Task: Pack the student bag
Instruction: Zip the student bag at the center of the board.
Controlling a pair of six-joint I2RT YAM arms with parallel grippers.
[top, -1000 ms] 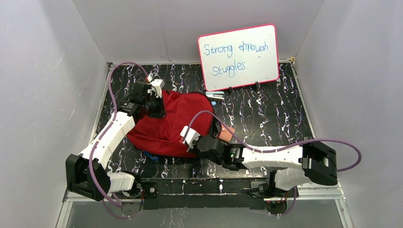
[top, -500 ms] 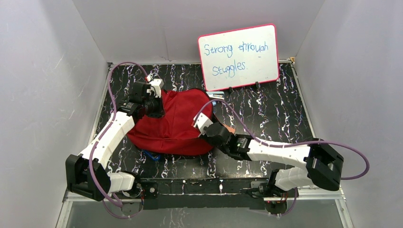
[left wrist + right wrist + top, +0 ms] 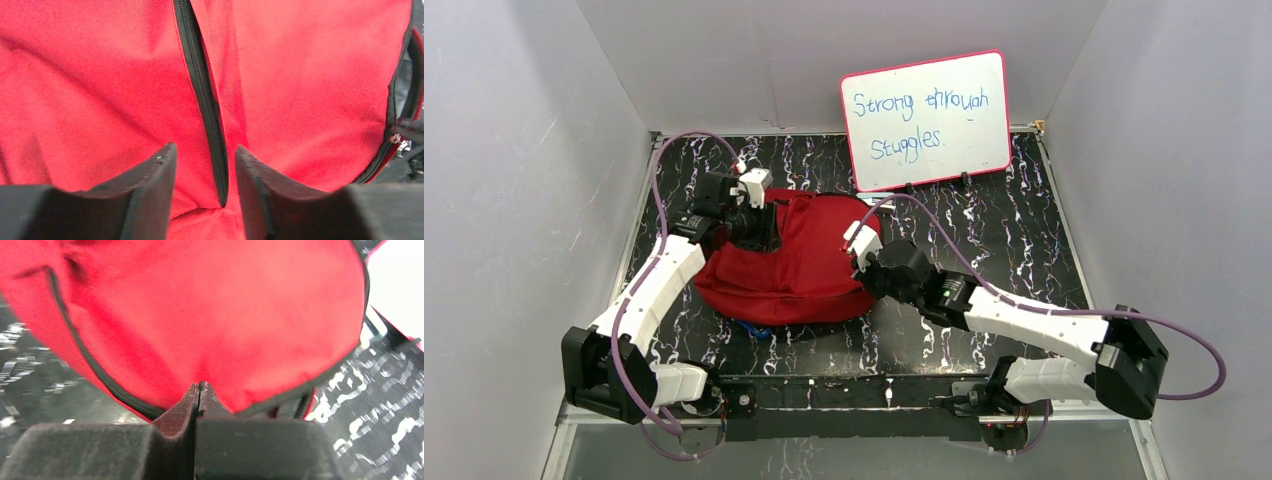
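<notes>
1. Found bag (image 3: pixel 799 265) lying on desk (image 3: pixel 1004 240), left of centre, red and bulging, between both arms.
2. Saw left tool (image 3: pixel 205 165) released: fingers (image 3: pixel 150 185) stood apart, straddling a black zipper (image 3: pixel 202 100) that ran down the red cloth. Gripped nothing.
3. From the top view, placed that tool over the bag's far left end.
4. Noted, at the right edge of the left wrist view, a gaping black-trimmed seam with grey lining (image 3: pixel 406 75) showing inside.
5. Saw right tool (image 3: pixel 199 390) clenched, both fingers pressed flat together, tips set against the red cloth just above a black-piped edge. Could not tell whether any cloth was pinched between them.
6. From above, placed that tool at the bag's right side, its arm reaching in from the near right corner.
7. Noted whiteboard (image 3: pixel 927 120) propped at the back of the desk, behind and right of the bag, handwritten in blue: "Strong through Stuggles."
8. Spotted a blue bit (image 3: pixel 754 328) poking out under the bag's near edge; could not make out what.
</notes>
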